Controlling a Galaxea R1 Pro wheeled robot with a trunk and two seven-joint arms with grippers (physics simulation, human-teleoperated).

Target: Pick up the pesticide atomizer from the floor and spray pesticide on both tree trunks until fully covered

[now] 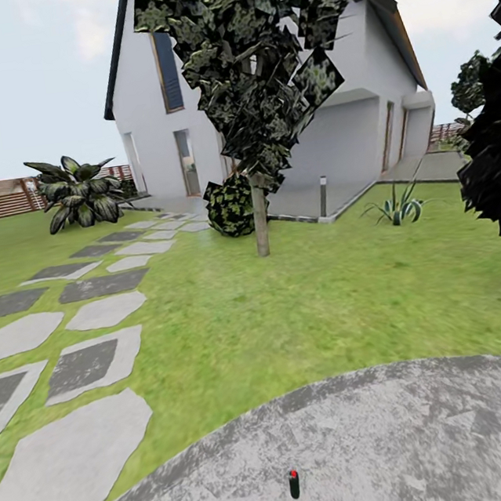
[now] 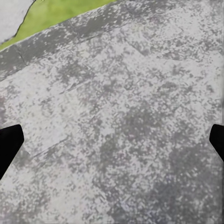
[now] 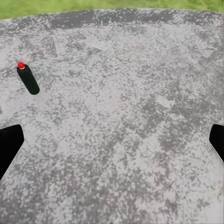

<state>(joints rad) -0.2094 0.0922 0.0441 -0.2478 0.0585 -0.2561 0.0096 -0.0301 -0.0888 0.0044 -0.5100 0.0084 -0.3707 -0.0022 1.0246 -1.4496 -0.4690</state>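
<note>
Pesticide atomizer standing upright on floor | my right tool hovering near it, fingers spread apart | left tool likewise apart

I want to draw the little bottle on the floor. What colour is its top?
Red, on the near-black pesticide atomizer; the right wrist view shows it best.

Pesticide atomizer upright (red top) on floor.
</note>
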